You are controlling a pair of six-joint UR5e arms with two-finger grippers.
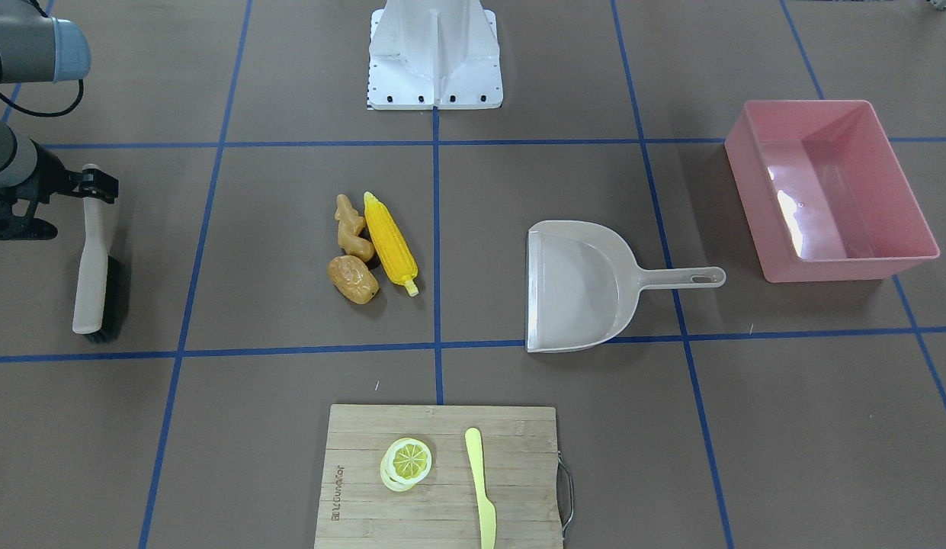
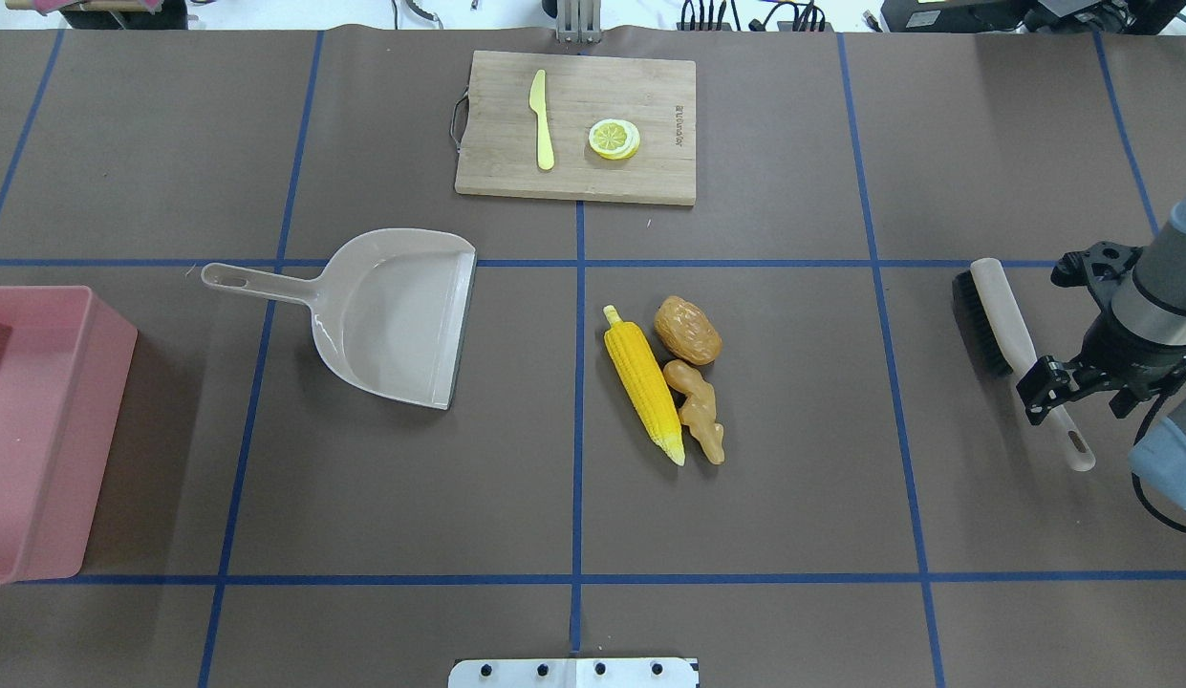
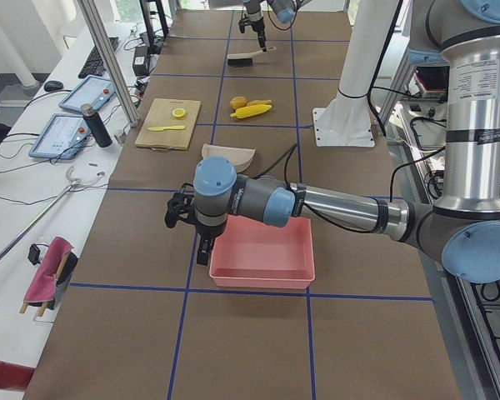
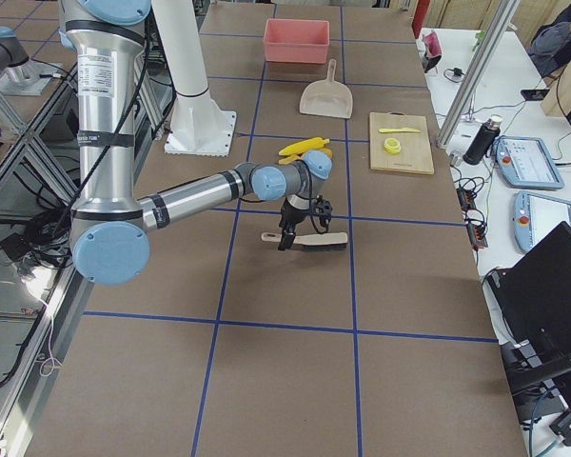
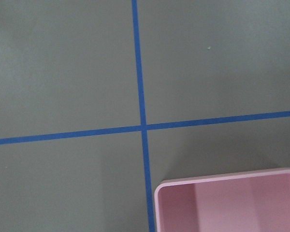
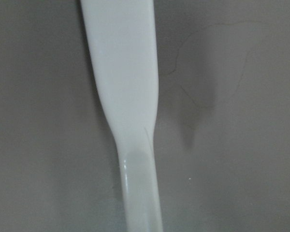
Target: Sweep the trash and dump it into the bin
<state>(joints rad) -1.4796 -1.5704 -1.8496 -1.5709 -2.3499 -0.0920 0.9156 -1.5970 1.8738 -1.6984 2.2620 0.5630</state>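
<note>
The trash lies together mid-table: a yellow corn cob (image 2: 645, 390), a tan ginger-like root (image 2: 700, 411) and a brown potato (image 2: 688, 330). The pink bin (image 2: 38, 430) stands at the left edge and looks empty. My right gripper (image 2: 1078, 403) is open, its fingers above the handle of a beige brush (image 2: 996, 320) that lies on the table at the far right. The handle runs down the middle of the right wrist view (image 6: 128, 96). My left gripper (image 3: 187, 221) hangs by the bin's corner (image 5: 222, 203). I cannot tell whether it is open or shut.
A beige-grey dustpan (image 2: 392, 315) lies between the bin and the trash, mouth toward the trash. A wooden cutting board (image 2: 650, 177) at the far edge holds a pale-yellow knife (image 2: 542, 119) and a lemon slice (image 2: 613, 139). Blue tape lines cross the brown table.
</note>
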